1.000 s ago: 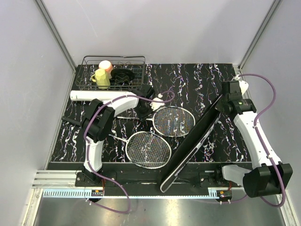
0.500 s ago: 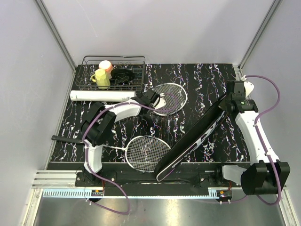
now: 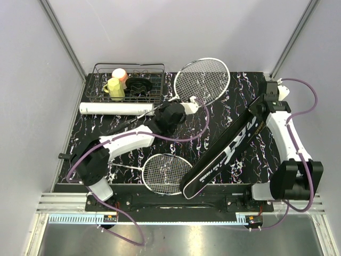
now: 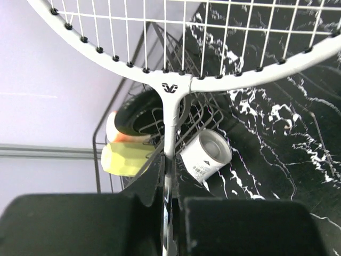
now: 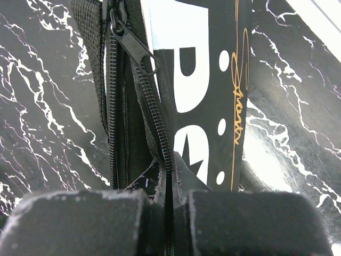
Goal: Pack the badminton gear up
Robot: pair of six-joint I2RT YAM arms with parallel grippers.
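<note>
Jaws first: the left gripper (image 4: 169,169) is clamped tight on the shaft of one racket (image 4: 176,90), just below the head. It looks lifted off the table, out to the left of the bag (image 3: 229,149). The right gripper (image 5: 169,178) is pinching the bag's fabric edge by the zipper (image 5: 130,45), at the bag's far end. The second racket (image 3: 166,172) lies flat just left of the bag's near end, and the white tube (image 3: 109,108) is well left of the bag. Can't spot any shuttlecocks. Nothing's packed yet imo: rackets, tube and zipping up are all left.
</note>
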